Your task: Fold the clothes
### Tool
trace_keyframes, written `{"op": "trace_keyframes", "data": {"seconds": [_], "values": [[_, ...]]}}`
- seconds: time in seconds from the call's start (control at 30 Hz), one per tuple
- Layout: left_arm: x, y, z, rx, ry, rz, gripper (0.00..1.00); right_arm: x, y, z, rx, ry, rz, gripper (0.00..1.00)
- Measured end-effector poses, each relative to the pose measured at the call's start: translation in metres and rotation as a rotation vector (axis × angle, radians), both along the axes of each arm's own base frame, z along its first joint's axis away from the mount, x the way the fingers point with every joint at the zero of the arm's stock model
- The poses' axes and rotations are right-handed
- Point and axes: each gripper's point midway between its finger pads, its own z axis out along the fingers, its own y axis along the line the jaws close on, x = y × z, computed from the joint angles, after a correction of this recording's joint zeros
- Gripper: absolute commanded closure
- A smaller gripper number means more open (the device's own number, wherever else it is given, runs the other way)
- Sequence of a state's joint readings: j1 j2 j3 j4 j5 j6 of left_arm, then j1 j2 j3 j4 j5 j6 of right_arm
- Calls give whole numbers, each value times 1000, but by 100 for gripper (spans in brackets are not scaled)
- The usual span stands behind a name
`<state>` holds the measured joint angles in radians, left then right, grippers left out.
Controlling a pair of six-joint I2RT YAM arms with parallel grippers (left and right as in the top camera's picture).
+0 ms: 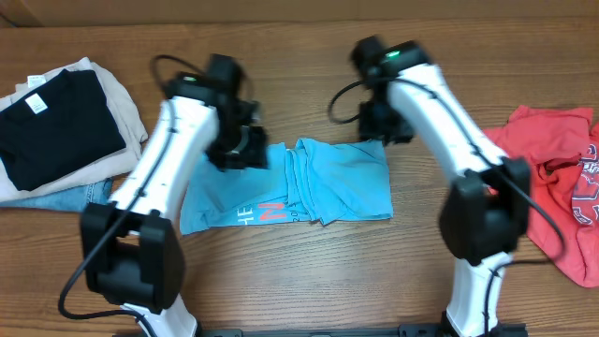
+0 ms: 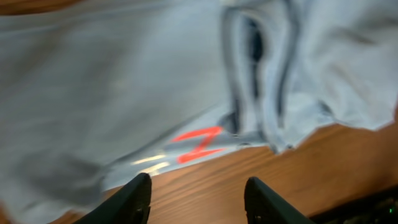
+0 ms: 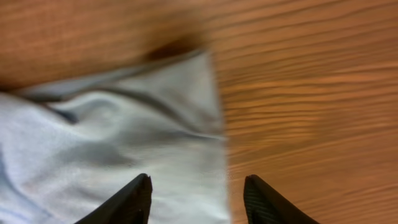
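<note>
The only writing I can make out is a red-orange N point(image 1: 270, 212) on the near edge of the light blue T-shirt point(image 1: 318, 178). There is small white print point(image 1: 246, 220) just beside it, too small to read. From the left wrist the same letter shows sideways and blurred. The shirt lies in the middle of the table point(image 1: 309, 281), folded into a rough band, with bunched pleats running across its centre and a wrinkled right half. Its left end is flatter.

The left gripper point(image 2: 198, 186) hangs over the shirt's left part, its fingers apart with only cloth and wood below them and nothing in its grasp. The right gripper point(image 3: 198, 186) is over the shirt's far right corner, jaws likewise parted and empty, with the cloth edge running beneath them.

A red T-shirt point(image 1: 552, 168) lies crumpled at the right edge, well apart, with a blue and white graphic point(image 1: 588, 183) showing. On the far left sits a stack: a black shirt point(image 1: 56, 131) with a white tag point(image 1: 36, 103) on top, over a beige garment point(image 1: 122, 108) and some denim point(image 1: 80, 195)
</note>
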<state>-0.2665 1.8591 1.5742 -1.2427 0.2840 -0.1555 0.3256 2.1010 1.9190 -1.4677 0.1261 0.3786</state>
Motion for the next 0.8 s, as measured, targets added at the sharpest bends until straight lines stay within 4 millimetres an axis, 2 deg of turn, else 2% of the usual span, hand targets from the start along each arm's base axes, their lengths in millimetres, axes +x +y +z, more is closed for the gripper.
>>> {"op": "trace_keyframes", "data": {"seconds": [0.17,0.23,0.37,0.6,0.8], "values": [[-16,-51,1,-19,-17,-91,46,-3,-40,43,85,-48,-37,50],[-22,-69,1,-29,-25,-114,45,-4,-53,49,97,-50,-47,50],[-32,-90,-8,-38,-21,-122,45,-4,-69,49,111,-40,-59,50],[-53,-101,-43,-39,46,-69,45,-3,-84,49,119,-36,-70,50],[-68,-105,-70,-36,77,-43,45,-3,-84,49,125,-36,-62,50]]}}
